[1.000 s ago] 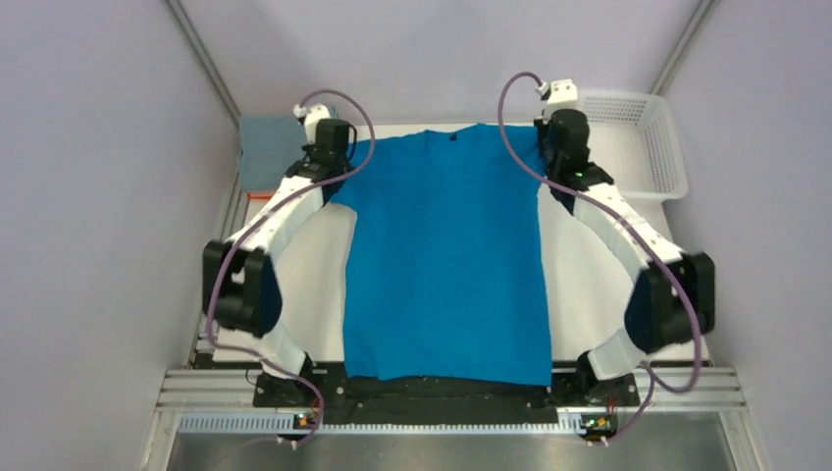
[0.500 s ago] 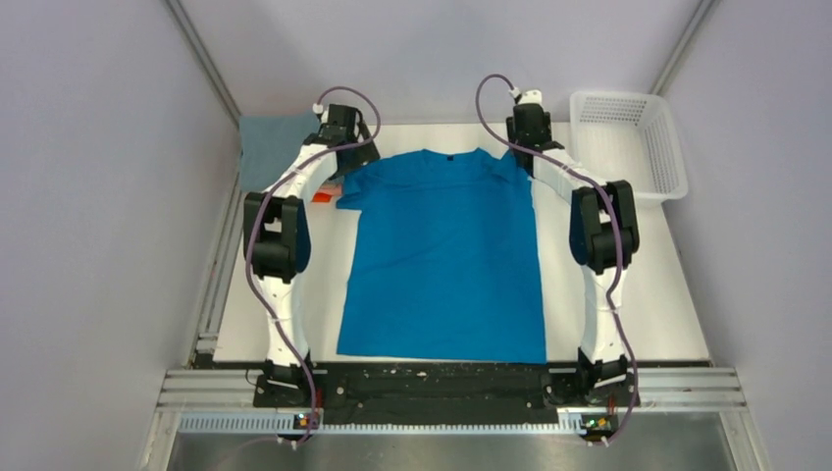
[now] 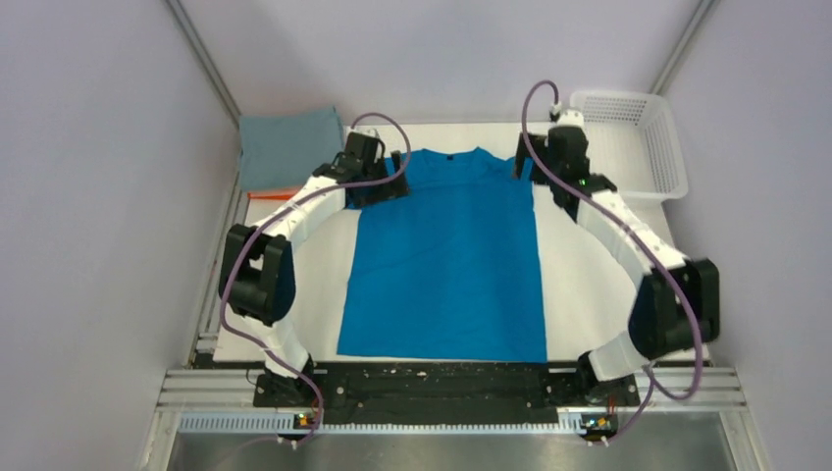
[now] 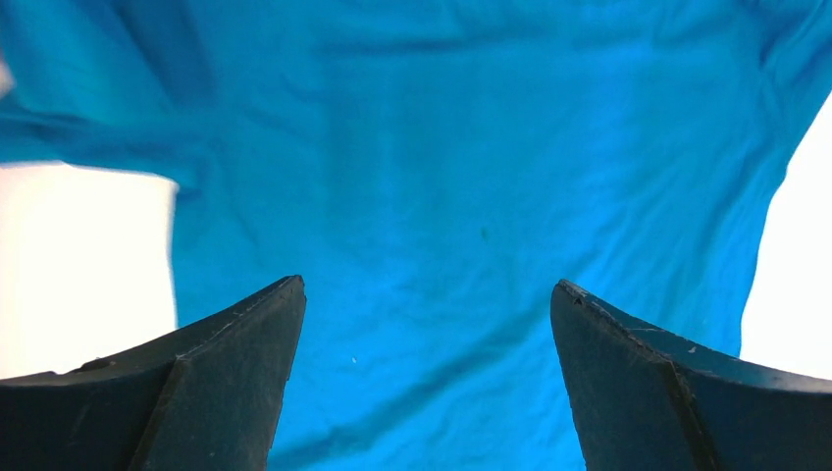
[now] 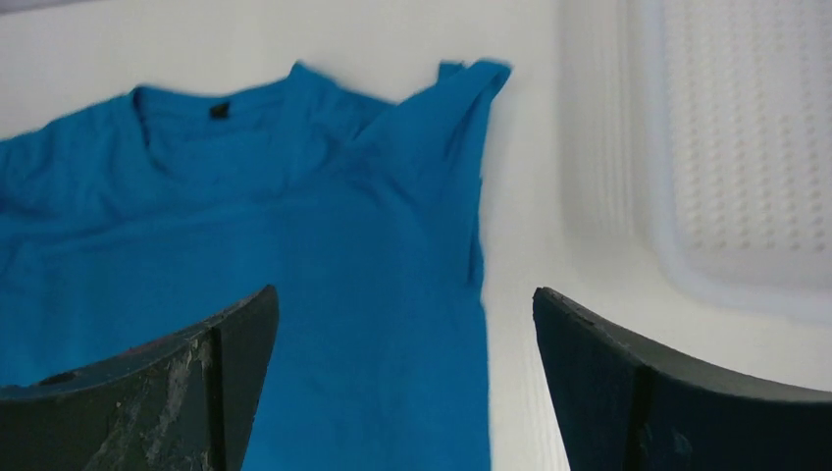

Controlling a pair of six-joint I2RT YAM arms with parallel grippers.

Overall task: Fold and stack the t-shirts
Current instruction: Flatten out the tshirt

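A bright blue t-shirt [image 3: 446, 265] lies flat and face up on the white table [image 3: 608, 285], collar at the far end. My left gripper [image 3: 397, 182] hovers open over its left shoulder. The left wrist view shows blue cloth [image 4: 471, 196] below the spread fingers of that gripper [image 4: 427, 285], with nothing held. My right gripper [image 3: 535, 169] is open above the shirt's right edge. In the right wrist view the bunched right sleeve [image 5: 442, 108] lies beyond the empty gripper [image 5: 404, 290]. A folded grey-blue t-shirt [image 3: 289, 147] rests at the far left, with an orange edge [image 3: 270, 194] showing at its near side.
A white mesh basket [image 3: 628, 137] stands at the far right corner, close to my right wrist; its wall also shows in the right wrist view as the basket [image 5: 746, 147]. Grey walls close in both sides. A metal rail [image 3: 451, 388] runs along the near edge.
Both grippers have opened and let go of the shirt's shoulders. The shirt was lowered and now lies flat. The left gripper has moved right, over the cloth.
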